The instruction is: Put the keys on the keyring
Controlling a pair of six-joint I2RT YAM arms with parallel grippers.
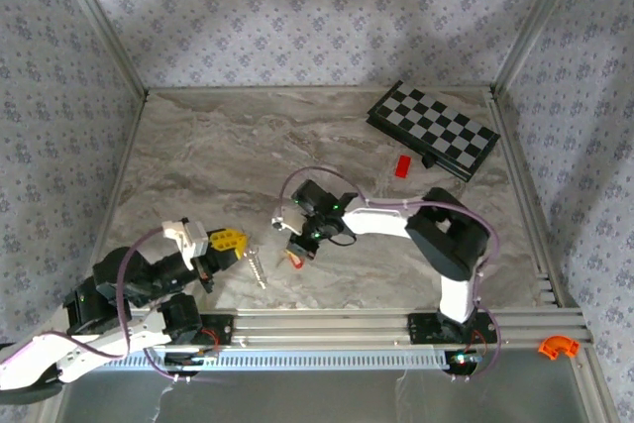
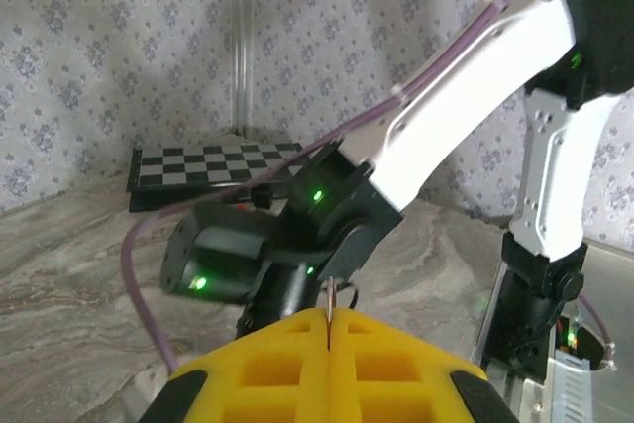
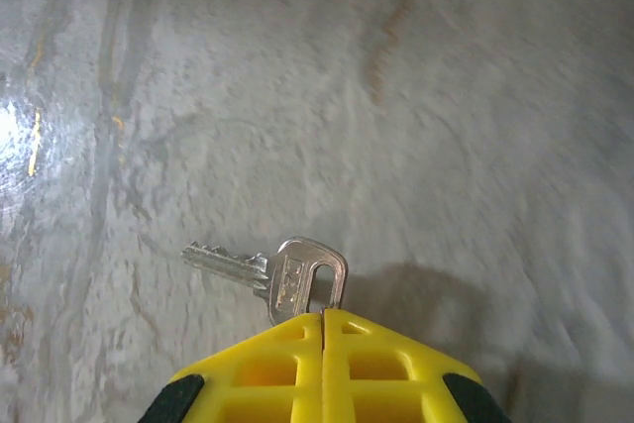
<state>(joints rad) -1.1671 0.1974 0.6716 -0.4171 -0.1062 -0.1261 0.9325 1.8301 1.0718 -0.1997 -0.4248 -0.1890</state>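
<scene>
I had right hand point(image 3: 324, 316) clenched on key point(image 3: 295, 279) head, hole exposed for threading; left hand point(image 2: 328, 322) pinched shut on what looked like keyring point(image 2: 331, 294), presenting it.

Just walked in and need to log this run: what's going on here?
The right end effector is shut on the head of a silver key. The left end effector is shut on a thin metal sliver, probably the keyring seen edge-on, and points toward the right arm. The two are apart, so the key is not on the ring yet.
</scene>
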